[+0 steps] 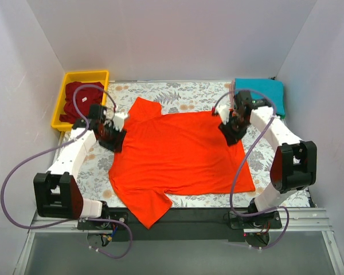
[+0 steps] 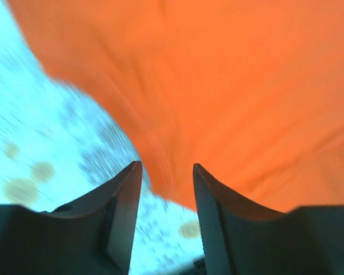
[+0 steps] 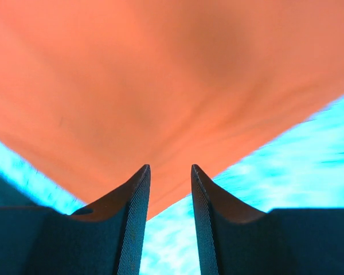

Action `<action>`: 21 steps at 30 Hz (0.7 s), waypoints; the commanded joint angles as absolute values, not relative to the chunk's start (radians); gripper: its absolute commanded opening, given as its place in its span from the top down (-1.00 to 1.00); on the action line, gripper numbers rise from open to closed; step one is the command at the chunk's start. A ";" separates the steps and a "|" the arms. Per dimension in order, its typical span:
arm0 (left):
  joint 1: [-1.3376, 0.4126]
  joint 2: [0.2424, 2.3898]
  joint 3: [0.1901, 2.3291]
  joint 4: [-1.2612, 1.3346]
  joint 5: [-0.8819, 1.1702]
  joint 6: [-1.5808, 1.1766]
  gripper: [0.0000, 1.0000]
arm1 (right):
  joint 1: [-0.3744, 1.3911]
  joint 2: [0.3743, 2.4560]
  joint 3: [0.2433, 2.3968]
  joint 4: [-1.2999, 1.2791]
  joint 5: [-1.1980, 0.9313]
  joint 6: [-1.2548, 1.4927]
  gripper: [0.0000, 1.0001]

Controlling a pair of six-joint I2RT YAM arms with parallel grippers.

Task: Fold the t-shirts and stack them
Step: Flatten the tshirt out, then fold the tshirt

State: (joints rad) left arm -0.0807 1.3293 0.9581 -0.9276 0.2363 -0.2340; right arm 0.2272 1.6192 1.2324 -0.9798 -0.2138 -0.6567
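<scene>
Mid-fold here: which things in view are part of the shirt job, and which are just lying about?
Job:
- orange-red t-shirt, spread flat, both pincers above it
- maroon t-shirt, in the bin
- teal t-shirt, folded, far right corner

Lying about:
- yellow bin
- floral table cloth

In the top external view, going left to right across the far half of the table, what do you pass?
Yellow bin holding the maroon t-shirt → left pincer → orange-red t-shirt → right pincer → folded teal t-shirt.

Overhead view; both wrist views close above orange-red t-shirt (image 1: 180, 157).
</scene>
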 commanded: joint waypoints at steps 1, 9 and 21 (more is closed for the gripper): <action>-0.074 1.419 1.207 -0.904 0.391 -0.282 0.17 | 0.177 1.655 1.464 -0.965 -0.301 -0.594 0.17; -0.051 1.756 1.615 -0.713 0.428 -0.474 0.12 | 0.111 2.047 1.964 -0.922 -0.270 -0.466 0.33; -0.028 1.953 1.689 -0.644 0.436 -0.529 0.12 | 0.103 2.307 2.132 -0.750 -0.138 -0.494 0.19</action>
State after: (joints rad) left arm -0.0307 1.9903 1.6764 -0.6724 0.4099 -0.5220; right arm 0.1040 2.3211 2.0724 -0.8368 -0.1875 -0.4816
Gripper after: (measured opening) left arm 0.440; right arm 0.397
